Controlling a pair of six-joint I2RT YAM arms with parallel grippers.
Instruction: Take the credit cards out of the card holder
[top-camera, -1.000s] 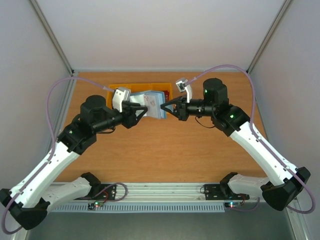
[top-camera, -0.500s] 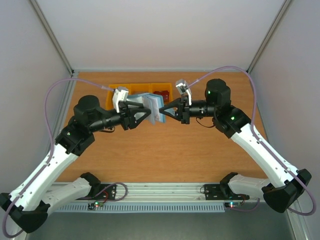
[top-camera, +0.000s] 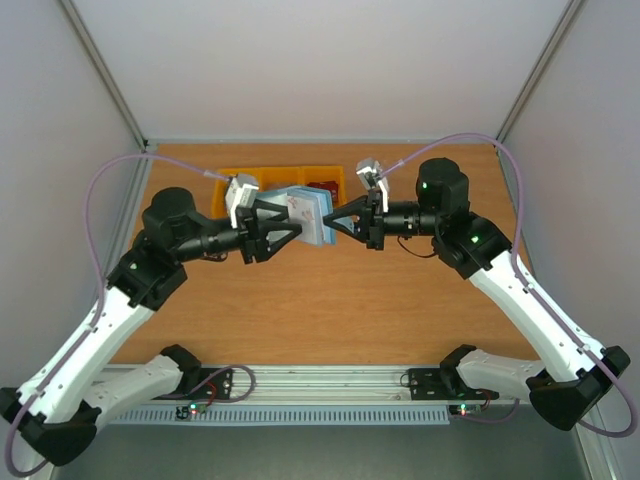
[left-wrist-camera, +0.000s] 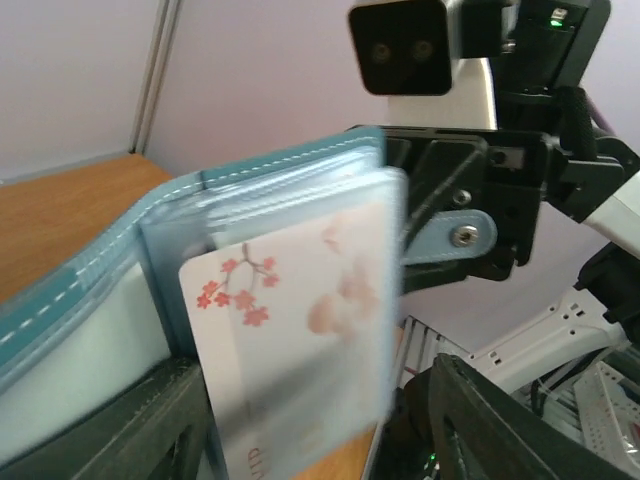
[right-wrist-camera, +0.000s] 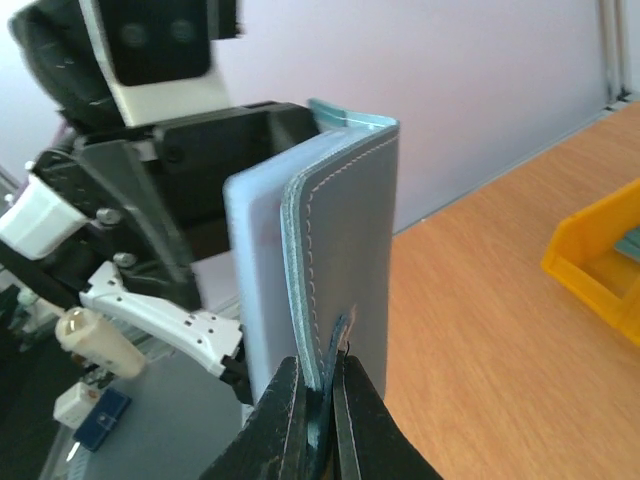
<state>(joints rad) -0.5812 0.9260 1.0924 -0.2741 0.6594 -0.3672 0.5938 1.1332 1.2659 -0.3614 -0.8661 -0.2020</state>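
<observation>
The teal card holder (top-camera: 315, 212) hangs in the air between my two grippers, above the middle of the wooden table. In the left wrist view it (left-wrist-camera: 110, 270) stands open, with clear sleeves. A whitish card (left-wrist-camera: 290, 340) with red blossoms sits in the front sleeve, its outer part blurred. My left gripper (top-camera: 297, 228) is open, its jaws spread on either side of that sleeve (left-wrist-camera: 315, 372); the right finger (left-wrist-camera: 500, 420) stands clear of the card. My right gripper (top-camera: 338, 222) is shut on the holder's cover edge (right-wrist-camera: 350, 240), pinched at the fingertips (right-wrist-camera: 318, 368). Other cards are hidden.
Yellow bins (top-camera: 262, 177) stand at the back of the table behind the holder; one holds something red (top-camera: 322, 185). A bin corner shows in the right wrist view (right-wrist-camera: 600, 260). Each arm's wrist camera faces the other at close range (left-wrist-camera: 410, 45).
Both grippers and the holder have risen slightly. The left jaws look spread wider than a second ago. The right gripper has kept its grip.
</observation>
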